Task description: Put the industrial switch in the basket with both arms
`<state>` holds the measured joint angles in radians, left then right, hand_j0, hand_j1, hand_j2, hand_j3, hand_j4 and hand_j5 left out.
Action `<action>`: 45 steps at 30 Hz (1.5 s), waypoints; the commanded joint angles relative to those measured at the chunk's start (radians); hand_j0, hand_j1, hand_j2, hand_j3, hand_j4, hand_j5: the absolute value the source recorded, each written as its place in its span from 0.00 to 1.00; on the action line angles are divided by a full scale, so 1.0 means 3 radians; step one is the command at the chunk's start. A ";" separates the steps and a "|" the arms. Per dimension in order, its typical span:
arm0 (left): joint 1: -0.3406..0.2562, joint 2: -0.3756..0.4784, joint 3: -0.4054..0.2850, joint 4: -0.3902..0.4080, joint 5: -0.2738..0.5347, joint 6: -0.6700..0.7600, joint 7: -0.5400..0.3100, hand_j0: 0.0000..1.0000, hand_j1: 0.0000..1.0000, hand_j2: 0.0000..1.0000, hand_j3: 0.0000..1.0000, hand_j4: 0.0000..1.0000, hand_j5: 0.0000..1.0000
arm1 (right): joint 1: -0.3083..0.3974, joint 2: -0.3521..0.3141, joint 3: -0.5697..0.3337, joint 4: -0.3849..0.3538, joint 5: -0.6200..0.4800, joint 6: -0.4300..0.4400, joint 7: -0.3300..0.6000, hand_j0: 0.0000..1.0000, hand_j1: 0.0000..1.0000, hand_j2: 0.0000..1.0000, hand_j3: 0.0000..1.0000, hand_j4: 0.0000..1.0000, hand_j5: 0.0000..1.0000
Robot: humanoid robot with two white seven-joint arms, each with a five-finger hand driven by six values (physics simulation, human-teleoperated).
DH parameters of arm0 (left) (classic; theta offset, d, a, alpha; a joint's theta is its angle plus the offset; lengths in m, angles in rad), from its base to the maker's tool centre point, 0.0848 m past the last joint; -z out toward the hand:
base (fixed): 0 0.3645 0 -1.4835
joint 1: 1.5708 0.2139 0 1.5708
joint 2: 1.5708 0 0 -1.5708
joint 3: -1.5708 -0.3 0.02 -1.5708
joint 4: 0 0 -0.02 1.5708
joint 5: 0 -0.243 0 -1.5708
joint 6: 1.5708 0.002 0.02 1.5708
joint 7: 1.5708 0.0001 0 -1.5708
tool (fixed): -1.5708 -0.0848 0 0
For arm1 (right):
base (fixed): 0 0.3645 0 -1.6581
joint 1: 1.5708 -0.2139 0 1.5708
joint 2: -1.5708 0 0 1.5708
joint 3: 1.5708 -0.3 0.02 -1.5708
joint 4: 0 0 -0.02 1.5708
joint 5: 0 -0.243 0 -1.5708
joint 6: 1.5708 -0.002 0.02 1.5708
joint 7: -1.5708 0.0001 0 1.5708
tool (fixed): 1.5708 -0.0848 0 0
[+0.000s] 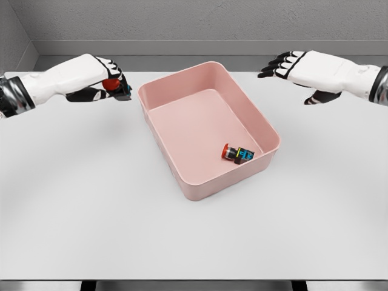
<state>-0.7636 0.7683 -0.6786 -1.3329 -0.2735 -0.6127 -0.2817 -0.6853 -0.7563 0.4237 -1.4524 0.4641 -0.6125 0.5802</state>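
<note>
A pink basket [182, 170] sits on the white table, turned at an angle. Inside it, near the right wall, lies an industrial switch [237, 153] with a red button and a black body. My left hand [114, 85] hovers just left of the basket's far-left corner, its fingers curled around a second switch [115, 86] with a red cap and black body. Beyond the basket's far-right corner my right hand [280, 65] floats above the table, fingers stretched out and holding nothing.
The white table [91, 212] spreads wide around the basket, its front edge near the bottom of the picture. A grey wall rises behind the table's far edge.
</note>
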 commanded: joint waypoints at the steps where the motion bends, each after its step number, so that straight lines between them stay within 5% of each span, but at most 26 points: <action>1: -0.0006 -0.0091 -0.0008 -0.0026 0.0022 0.0006 -0.0002 0.45 0.45 0.45 0.45 0.45 0.45 | 0.0024 -0.0164 -0.0221 0.0055 -0.0044 0.0006 -0.0017 1.00 1.00 1.00 1.00 1.00 1.00; 6: -0.0052 -0.0260 -0.0018 -0.0113 0.0002 0.0006 -0.0002 0.45 0.45 0.45 0.45 0.45 0.45 | 0.0510 -0.0261 -0.0671 0.0055 -0.0049 0.0006 -0.0032 1.00 1.00 1.00 1.00 1.00 1.00; 24: -0.0349 -0.0889 -0.0264 -0.0123 -0.0029 0.0006 -0.0232 0.48 0.48 0.48 0.48 0.48 0.48 | 0.0556 -0.0266 -0.0686 0.0050 -0.0044 0.0006 -0.0032 1.00 1.00 1.00 1.00 1.00 1.00; 27: -0.0369 -0.0940 -0.0284 -0.0123 -0.0055 0.0006 -0.0232 0.62 0.62 0.62 0.62 0.62 0.62 | 0.0556 -0.0261 -0.0686 0.0066 -0.0044 0.0006 -0.0032 1.00 1.00 1.00 1.00 1.00 1.00; 29: -0.0395 -0.0945 -0.0284 -0.0189 -0.0039 0.0006 -0.0222 0.95 0.95 0.95 0.95 0.95 0.95 | 0.0556 -0.0261 -0.0686 0.0066 -0.0044 0.0006 -0.0032 1.00 1.00 1.00 1.00 1.00 1.00; 30: -0.0405 -0.0945 -0.0284 -0.0200 -0.0039 0.0006 -0.0222 1.00 1.00 1.00 1.00 1.00 1.00 | 0.0556 -0.0266 -0.0686 0.0066 -0.0044 0.0006 -0.0032 1.00 1.00 1.00 1.00 1.00 1.00; 37: -0.0742 -0.1257 -0.0407 -0.0389 -0.0137 0.0006 -0.0222 1.00 1.00 1.00 1.00 1.00 1.00 | 0.0556 -0.0266 -0.0686 0.0066 -0.0044 0.0006 -0.0032 1.00 1.00 1.00 1.00 1.00 1.00; 45: -0.0696 -0.1216 -0.0361 -0.0374 -0.0131 0.0006 -0.0222 1.00 1.00 1.00 1.00 1.00 1.00 | 0.0556 -0.0266 -0.0686 0.0066 -0.0044 0.0006 -0.0032 1.00 1.00 1.00 1.00 1.00 1.00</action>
<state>-0.9725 0.4016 -0.7918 -1.4447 -0.3208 -0.6130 -0.3496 -0.5185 -0.8352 0.2181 -1.4325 0.4564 -0.6136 0.5719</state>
